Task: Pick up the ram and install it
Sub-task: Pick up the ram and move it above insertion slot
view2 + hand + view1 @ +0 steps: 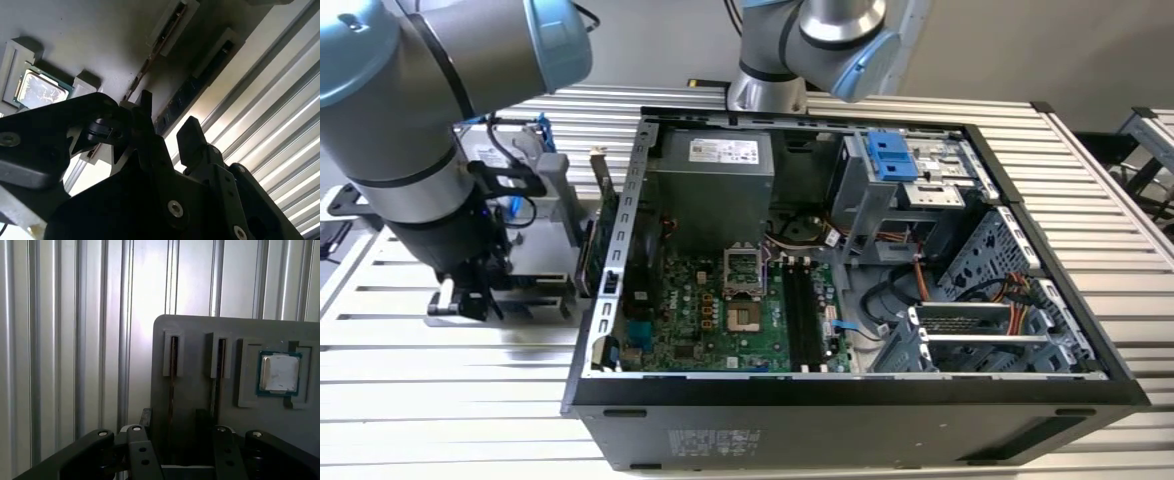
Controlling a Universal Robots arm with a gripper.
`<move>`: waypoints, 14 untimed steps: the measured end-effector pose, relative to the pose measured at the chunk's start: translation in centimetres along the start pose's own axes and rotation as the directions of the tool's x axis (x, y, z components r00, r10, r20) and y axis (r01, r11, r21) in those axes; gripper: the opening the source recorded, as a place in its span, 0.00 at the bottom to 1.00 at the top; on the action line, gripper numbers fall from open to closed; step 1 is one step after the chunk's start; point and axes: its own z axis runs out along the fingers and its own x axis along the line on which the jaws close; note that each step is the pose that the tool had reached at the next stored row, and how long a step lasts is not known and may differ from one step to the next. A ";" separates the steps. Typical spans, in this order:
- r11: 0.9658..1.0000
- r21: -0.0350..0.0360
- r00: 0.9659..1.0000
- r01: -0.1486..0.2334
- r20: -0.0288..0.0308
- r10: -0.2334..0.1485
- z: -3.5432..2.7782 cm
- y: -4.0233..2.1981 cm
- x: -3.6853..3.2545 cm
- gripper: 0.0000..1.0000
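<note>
Two ram sticks stand on edge in slots of a grey holder (200, 325) on the slatted table. My gripper (173, 420) is open and low over the holder. Its black fingers (145, 417) straddle one ram (171, 385) without visibly touching it. The second wrist view shows that ram's dark chips (182, 97) running down between the fingertips (192, 137), with my gripper (167, 125) around it. The other stick (216, 385) stands just outside the far finger. In the exterior view my gripper (460, 295) hangs over the holder (540, 290), at the exterior view's left of the open computer case.
A processor chip (279, 372) lies in a recess of the holder beside the sticks. The open case (854, 390) holds a green motherboard with long black slots (801, 320). A hard drive with blue rails (520, 150) and a green card (596, 200) stand behind the holder.
</note>
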 end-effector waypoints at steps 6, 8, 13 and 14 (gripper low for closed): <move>1.000 0.000 1.000 0.000 0.000 0.000 0.28 -0.01 0.02 1.00; 1.000 0.000 1.000 0.000 0.000 0.000 0.30 -0.01 0.02 1.00; 1.000 0.000 1.000 0.000 0.004 0.000 0.17 -0.01 0.01 1.00; 1.000 0.000 1.000 0.000 0.004 0.000 0.08 -0.01 0.01 1.00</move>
